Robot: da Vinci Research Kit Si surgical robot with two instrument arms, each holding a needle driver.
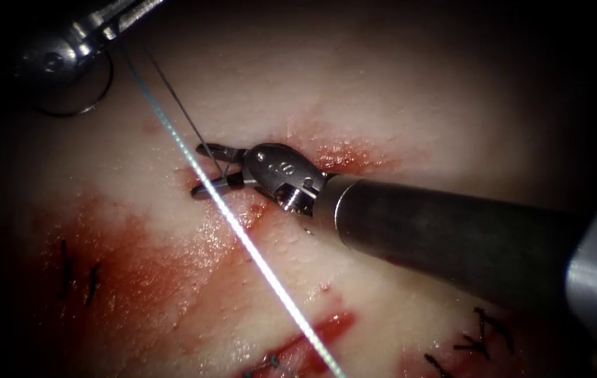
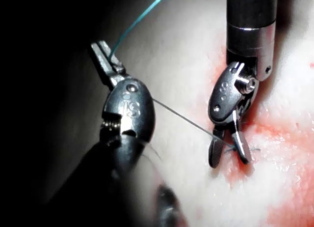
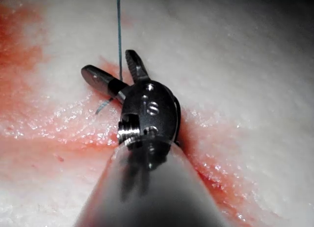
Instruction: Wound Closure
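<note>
Right tool (image 1: pixel 215 168): jaws parted in a narrow V on the tissue (image 1: pixel 396 91), straddling the thread (image 1: pixel 242 234) at the cut (image 1: pixel 326 157) — nothing clamped.
Left tool (image 1: pixel 113 21): jaws pressed together on the thread, up at the endoscope view's far left.
Needle (image 1: pixel 81 98): a curved arc beside the left tool's head, clear of the tissue; whether it is gripped, I cannot tell.
Thread: taut, long axis running diagonally from the left tool down to the lower right.
Left wrist view: shows a thinner strand (image 2: pixel 184 118) from the left tool (image 2: pixel 105 57) to the right tool (image 2: pixel 230 153).
Right wrist view: thread (image 3: pixel 118 35) rises straight from between the parted jaws (image 3: pixel 115 70).

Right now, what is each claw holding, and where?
Left claw: shut on the thread, well back from its tips. Right claw: open astride thread at the tissue, holding nothing. Needle: beside the left claw, not in tissue.
</note>
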